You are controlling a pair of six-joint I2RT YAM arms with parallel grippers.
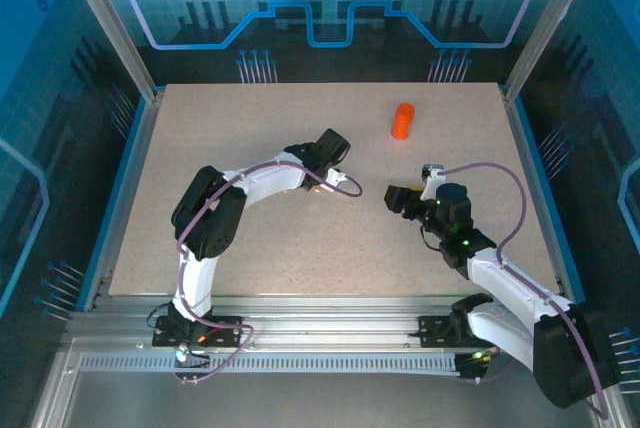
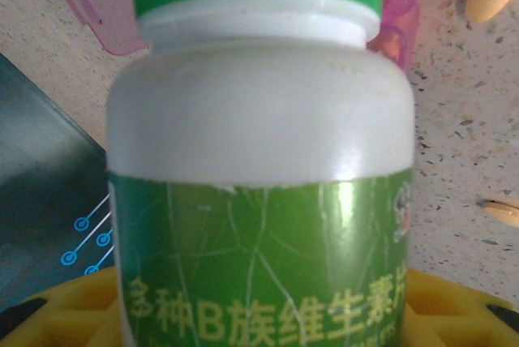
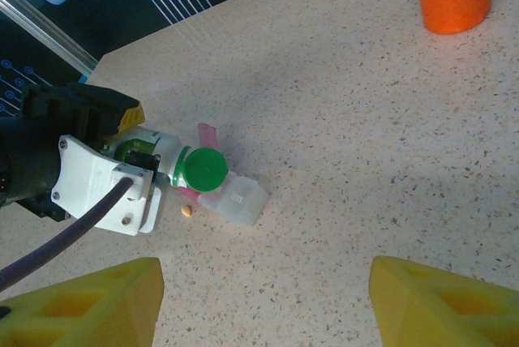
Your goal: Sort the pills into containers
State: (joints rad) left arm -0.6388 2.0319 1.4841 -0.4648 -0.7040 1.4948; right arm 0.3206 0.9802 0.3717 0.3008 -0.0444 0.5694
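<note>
A: From overhead?
B: Left gripper (image 1: 322, 180) and right gripper (image 1: 395, 198) close together over the bench (image 1: 250, 248); orange bottle (image 1: 402, 120) well beyond.
A: Left wrist?
B: Jaws clamped on green-capped bottle (image 2: 259, 160), pink pill box (image 2: 97, 6) behind its cap.
A: Right wrist?
B: Jaws apart; pill box lies on the bench just beside the cap, a pill (image 3: 188, 211) alongside.

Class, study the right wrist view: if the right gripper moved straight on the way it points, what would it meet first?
Probably bare tabletop just short of the pill box. Depth is unclear, so the right gripper might reach that box first.
</note>
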